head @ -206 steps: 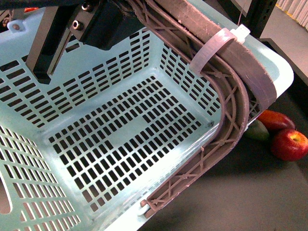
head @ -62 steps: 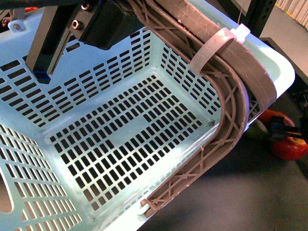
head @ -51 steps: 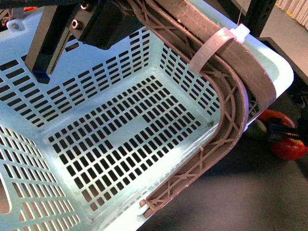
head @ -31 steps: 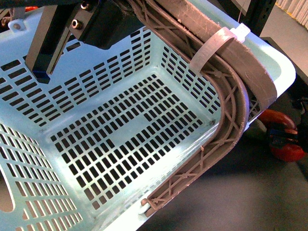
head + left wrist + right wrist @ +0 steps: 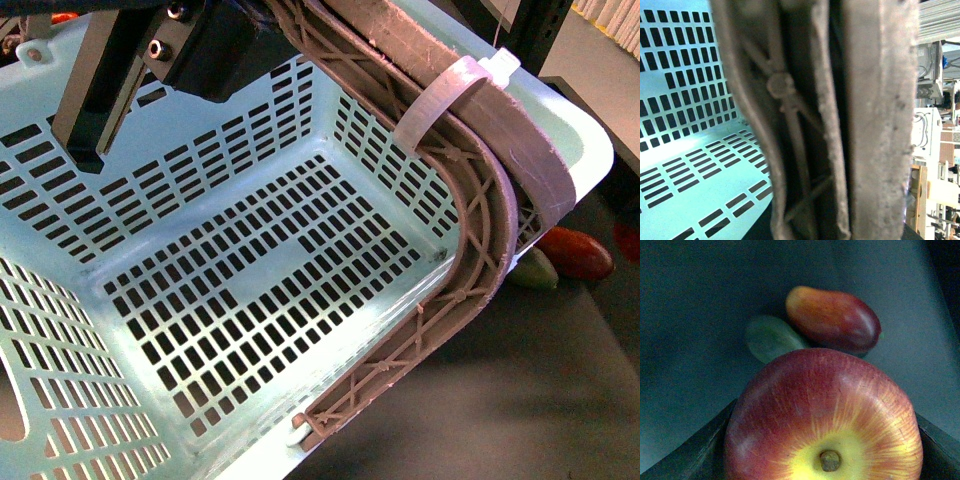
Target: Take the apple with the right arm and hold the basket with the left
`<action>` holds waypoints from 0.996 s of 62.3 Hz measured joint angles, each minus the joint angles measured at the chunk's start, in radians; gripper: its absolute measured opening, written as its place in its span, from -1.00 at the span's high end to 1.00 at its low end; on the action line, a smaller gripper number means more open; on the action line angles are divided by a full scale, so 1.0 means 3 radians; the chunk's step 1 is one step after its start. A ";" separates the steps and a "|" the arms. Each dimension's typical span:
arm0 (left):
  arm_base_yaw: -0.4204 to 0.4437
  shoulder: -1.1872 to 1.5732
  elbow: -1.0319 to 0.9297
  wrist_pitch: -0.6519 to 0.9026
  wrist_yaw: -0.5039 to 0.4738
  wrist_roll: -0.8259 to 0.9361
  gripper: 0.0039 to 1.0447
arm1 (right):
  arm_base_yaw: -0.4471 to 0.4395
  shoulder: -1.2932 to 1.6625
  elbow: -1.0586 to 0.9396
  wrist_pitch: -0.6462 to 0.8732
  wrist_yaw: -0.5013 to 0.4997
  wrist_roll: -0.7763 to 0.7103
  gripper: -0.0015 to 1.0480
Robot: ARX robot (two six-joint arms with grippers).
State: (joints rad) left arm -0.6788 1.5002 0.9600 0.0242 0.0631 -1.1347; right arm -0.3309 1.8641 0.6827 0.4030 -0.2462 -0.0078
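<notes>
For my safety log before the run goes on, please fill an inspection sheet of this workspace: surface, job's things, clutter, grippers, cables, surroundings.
Surface: dark table.
Job's things: apple held in the right gripper; basket tilted, nothing seen inside; white zip tie around its handle.
Clutter: oblong red-orange fruit and green fruit side by side next to the basket.
Grippers: right gripper shut on the apple; left gripper by the handle's top, jaws hidden.
Cables: dark ones in the background, by the white box.
Surroundings: black post behind the basket.
</notes>
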 joint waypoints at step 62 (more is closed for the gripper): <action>-0.0001 -0.0001 0.0000 0.0000 0.0000 0.0001 0.71 | 0.2097 -0.1564 -0.0131 -0.0093 0.0251 0.1025 -0.52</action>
State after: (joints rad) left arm -0.6792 1.4998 0.9600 0.0242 0.0631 -1.1343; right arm 0.2981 1.3949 0.6434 0.3752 -0.1711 0.2996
